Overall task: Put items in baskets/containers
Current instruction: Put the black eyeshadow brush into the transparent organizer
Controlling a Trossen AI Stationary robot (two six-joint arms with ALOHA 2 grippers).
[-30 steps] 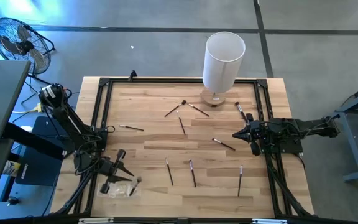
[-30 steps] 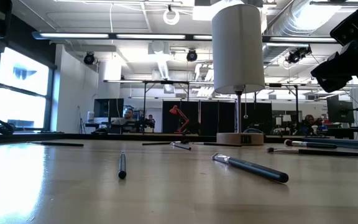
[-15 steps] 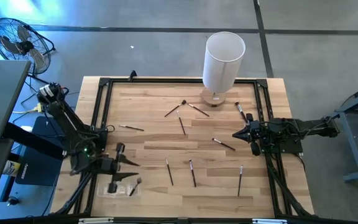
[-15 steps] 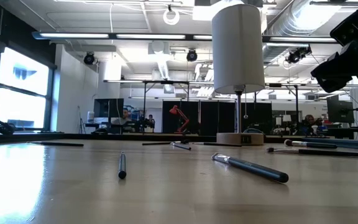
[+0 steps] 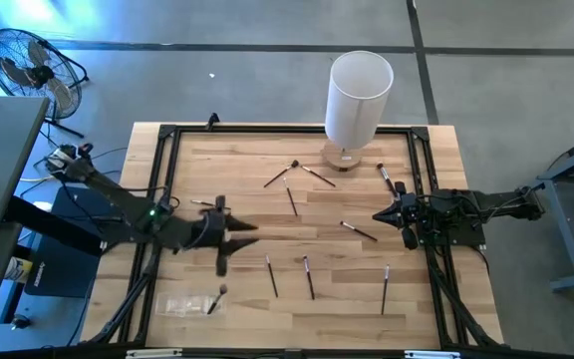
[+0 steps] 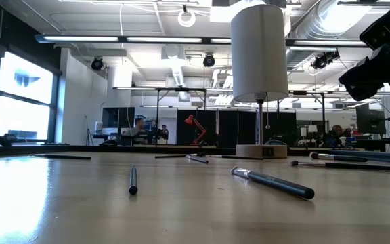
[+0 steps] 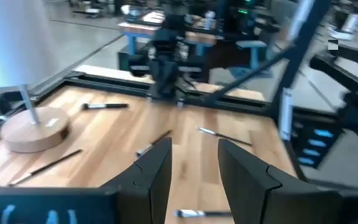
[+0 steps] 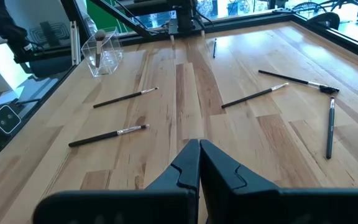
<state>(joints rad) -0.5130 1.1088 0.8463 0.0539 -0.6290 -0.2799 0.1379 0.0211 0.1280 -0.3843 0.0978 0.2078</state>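
Over the wooden table (image 5: 367, 289), the left gripper (image 5: 242, 230) reaches level, fingers apart and empty.

A pale butcher-block wooden surface (image 5: 297, 229) stands on a grey concrete floor (image 5: 217, 70). A round black floor fan (image 5: 28, 65) sits beyond its far left corner. Fluorescent strip lights (image 6: 114, 38) line the white ceiling, and a bright window (image 6: 19, 112) glows on one side.

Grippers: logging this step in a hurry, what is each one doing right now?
Left gripper: fingers open, holding nothing, above the table's middle-left.
Right gripper: fingers shut, holding nothing, waiting at the table's right side.
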